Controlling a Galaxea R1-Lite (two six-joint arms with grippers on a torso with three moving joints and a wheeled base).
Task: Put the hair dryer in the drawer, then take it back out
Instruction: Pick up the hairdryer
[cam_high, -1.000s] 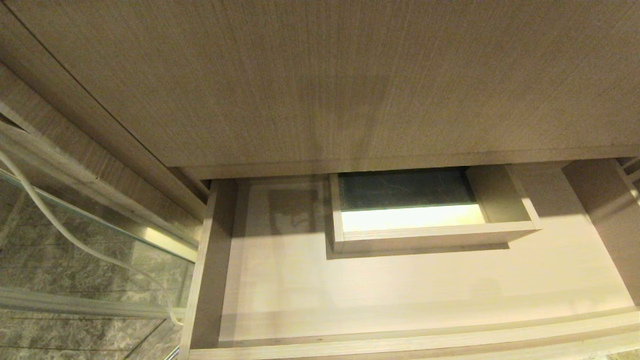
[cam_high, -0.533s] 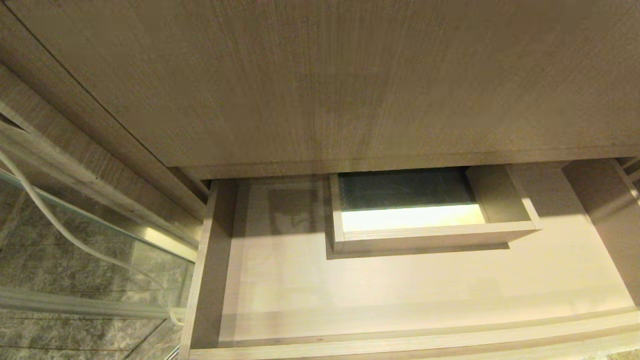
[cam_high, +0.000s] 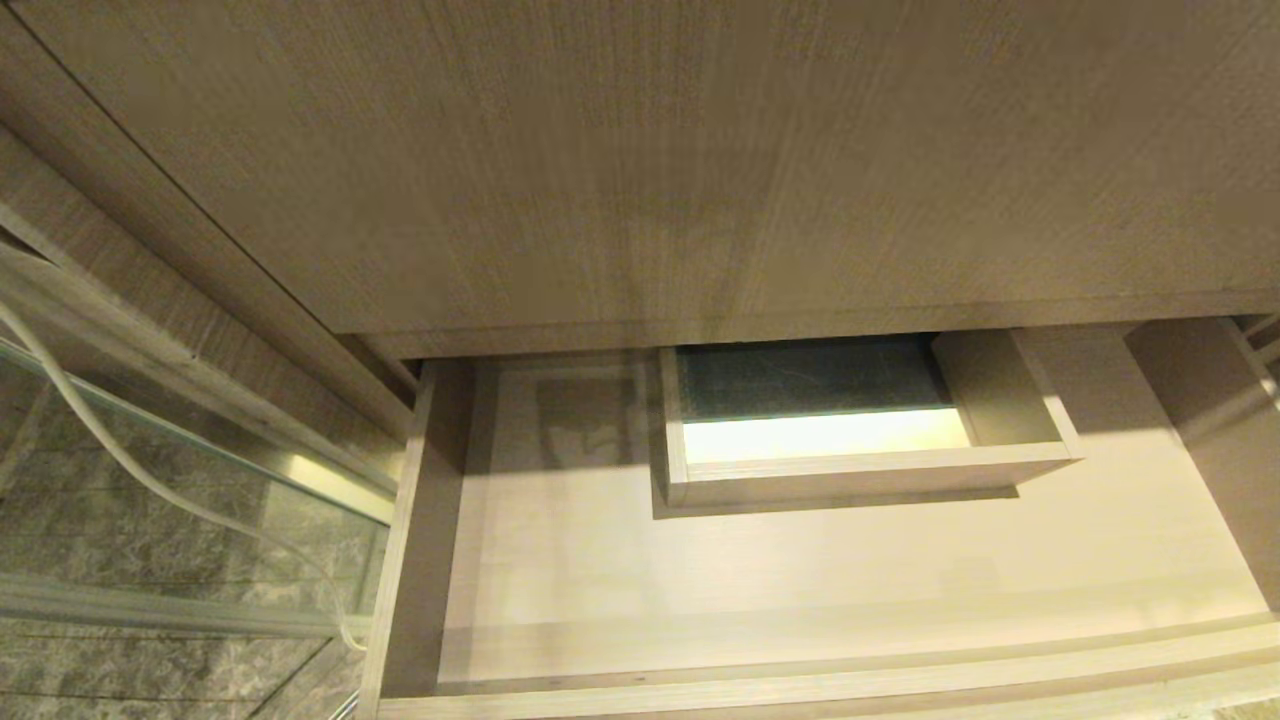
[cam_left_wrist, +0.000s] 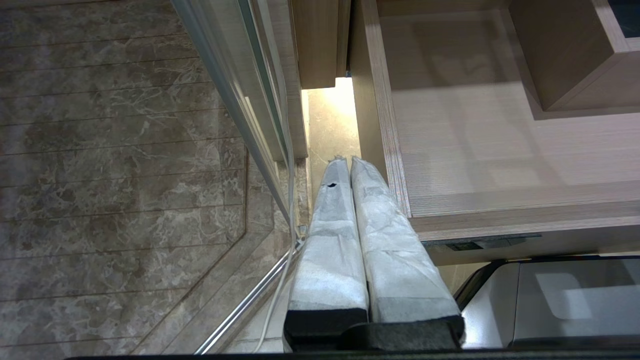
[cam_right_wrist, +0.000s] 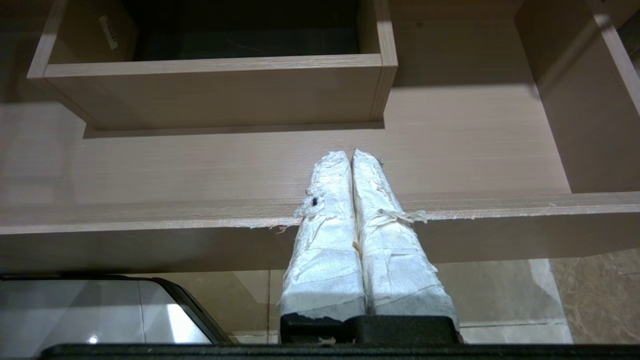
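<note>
Both grippers sit parked w/ padded fingers pressed together, holding nothing: left gripper (cam_left_wrist: 350, 160) hangs just outside the drawer's left side wall, right gripper (cam_right_wrist: 350, 152) hovers over its low front edge. Wide shallow light-brown wood-grain drawer (cam_high: 420, 560) stands pulled out, likely so the interior is reachable from above. Floor panel is flat, matte, bare; a small rectangular boxed cut-out (cam_high: 860, 470) rises near the back. Fingers are wrapped in white, frayed fabric tape. White hair dryer: not visible in any view; only a thin white cord (cam_high: 130, 460) trails over the marble-pattern floor (cam_left_wrist: 125, 175) at left.

Light wood drawer (cam_high: 800, 600), pulled open.
</note>
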